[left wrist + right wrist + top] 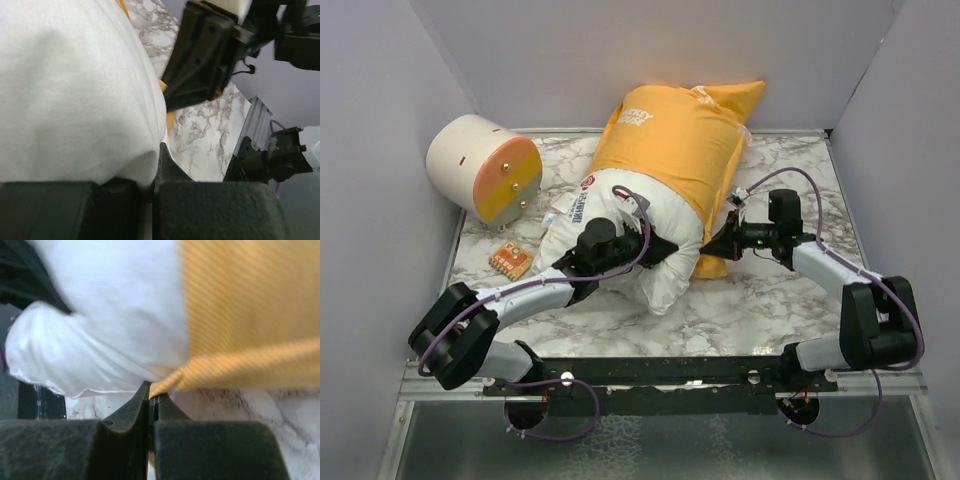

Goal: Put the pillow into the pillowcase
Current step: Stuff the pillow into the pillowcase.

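The right gripper (pixel 151 399) sits at the bottom edge — its two dark jaws are pressed together on a folded rim of the pillowcase (pixel 250 305), whose orange-yellow ribbed cloth fills the upper right. The white pillow (pixel 110 315) bulges from the case toward the left, its gathered end just above the jaws. The marbled table (pixel 240 412) shows at lower right — beneath the pinched rim.

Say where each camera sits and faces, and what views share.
Top external: above, behind the robot, looking down on the marble table; left arm and right arm show.
Left wrist: looks along the left gripper, shut on the plump white pillow.
Right wrist: looks along the right gripper, shut on the orange-yellow fabric pillowcase.
All share the pillow.
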Robot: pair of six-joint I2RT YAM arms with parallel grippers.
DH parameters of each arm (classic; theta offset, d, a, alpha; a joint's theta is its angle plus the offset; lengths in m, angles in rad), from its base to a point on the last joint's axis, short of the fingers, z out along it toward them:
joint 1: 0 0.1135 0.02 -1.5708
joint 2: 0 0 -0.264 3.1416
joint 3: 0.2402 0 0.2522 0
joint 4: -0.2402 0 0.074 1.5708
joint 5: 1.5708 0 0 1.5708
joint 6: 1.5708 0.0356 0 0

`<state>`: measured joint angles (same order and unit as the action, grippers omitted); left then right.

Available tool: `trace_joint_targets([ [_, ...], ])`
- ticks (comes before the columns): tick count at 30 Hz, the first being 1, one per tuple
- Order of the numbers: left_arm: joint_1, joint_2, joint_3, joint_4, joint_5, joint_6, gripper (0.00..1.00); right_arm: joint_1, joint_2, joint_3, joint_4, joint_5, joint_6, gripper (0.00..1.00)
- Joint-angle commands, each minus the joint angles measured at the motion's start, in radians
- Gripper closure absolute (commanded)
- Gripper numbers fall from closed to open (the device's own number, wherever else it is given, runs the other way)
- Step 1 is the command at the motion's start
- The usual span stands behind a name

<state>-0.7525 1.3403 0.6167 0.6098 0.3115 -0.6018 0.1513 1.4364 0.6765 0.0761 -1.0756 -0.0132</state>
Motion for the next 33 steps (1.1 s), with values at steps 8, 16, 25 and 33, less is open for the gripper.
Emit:
trace_joint_targets([
  [8, 0.042, 0.205, 0.38, -0.035, -0.185, 0.153, 1.0, 0.303, -0.11, 0.179, -0.956, -0.398, -1.063, 0.99],
  [16, 0.042, 0.277, 0.239, 0.114, -0.046, 0.029, 1.0, 0.299, -0.01, 0.219, -0.945, -0.278, -0.997, 0.99],
  [25, 0.044, 0.069, 0.088, -0.163, 0.007, 0.116, 0.41, 0.287, -0.076, 0.268, -1.098, -0.184, -1.169, 0.7],
  [33, 0.061, -0.208, 0.135, -0.545, -0.021, 0.242, 0.21, 0.262, -0.15, 0.539, -1.475, -0.122, -1.393, 0.33],
])
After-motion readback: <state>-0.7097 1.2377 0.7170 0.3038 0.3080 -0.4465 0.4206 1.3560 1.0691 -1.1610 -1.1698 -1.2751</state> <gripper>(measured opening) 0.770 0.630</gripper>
